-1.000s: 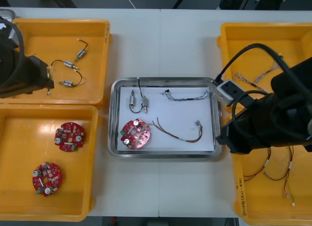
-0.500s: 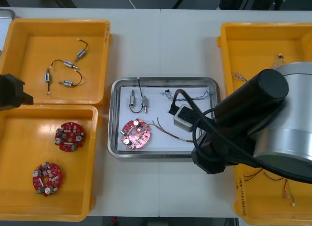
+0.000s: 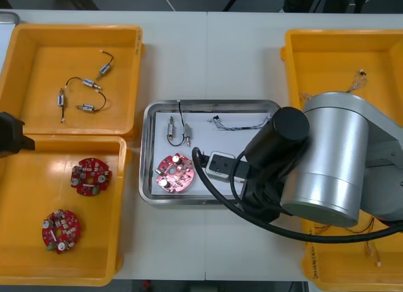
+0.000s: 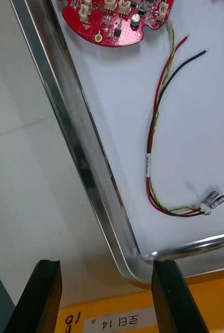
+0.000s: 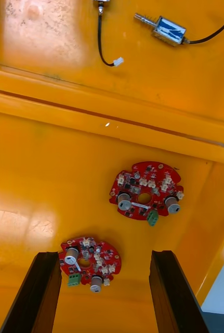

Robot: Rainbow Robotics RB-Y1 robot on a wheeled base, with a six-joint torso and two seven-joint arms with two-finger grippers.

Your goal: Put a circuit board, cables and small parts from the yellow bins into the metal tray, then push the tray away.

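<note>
Swung across from the right bins (image 3: 334, 53), the right gripper (image 4: 105, 266) now hangs wide and empty by the tray's (image 3: 146, 155) near corner. Board (image 3: 175, 174), cables (image 4: 152, 151) and parts (image 3: 179, 132) lie inside, so I'd say pushing comes next: fingers against the near rim. The left gripper (image 5: 104, 260) waits wide over a left bin (image 5: 39, 156).

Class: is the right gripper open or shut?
Open: right gripper fingers stand apart, empty, above a corner of the metal tray.
</note>
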